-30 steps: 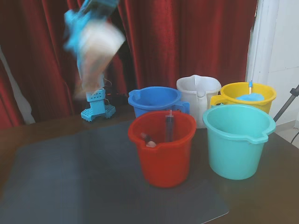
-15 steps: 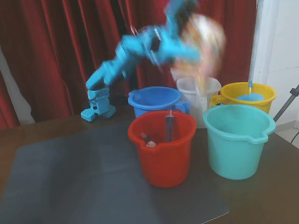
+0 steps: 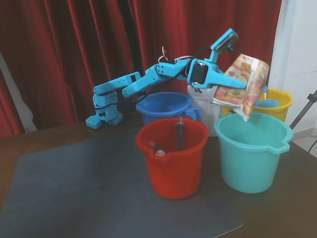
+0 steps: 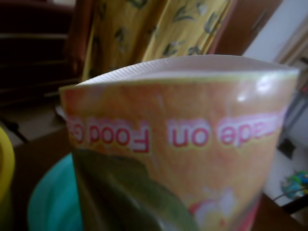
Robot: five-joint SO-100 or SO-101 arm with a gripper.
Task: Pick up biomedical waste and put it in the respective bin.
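Note:
The paper cup (image 3: 246,80), printed with orange and red fruit pictures, hangs tilted and squeezed above the near-left rim of the turquoise bucket (image 3: 250,163). My blue gripper (image 3: 237,89) is shut on its side, the arm stretched out to the right over the other buckets. In the wrist view the cup (image 4: 192,144) fills most of the picture, white rim up, and a part of the turquoise bucket (image 4: 53,197) shows below left. My fingers are hidden behind the cup there.
A red bucket (image 3: 173,163) holding a purple-filled syringe (image 3: 179,134) stands left of the turquoise one on a grey mat (image 3: 99,188). Behind are a blue bucket (image 3: 163,106), a white jug (image 3: 208,106) and a yellow bucket (image 3: 277,101). Red curtains hang at the back.
The arm has swung from upper left to the right with the cup and come down. The cup now hangs just over the turquoise bucket, and the motion blur is gone.

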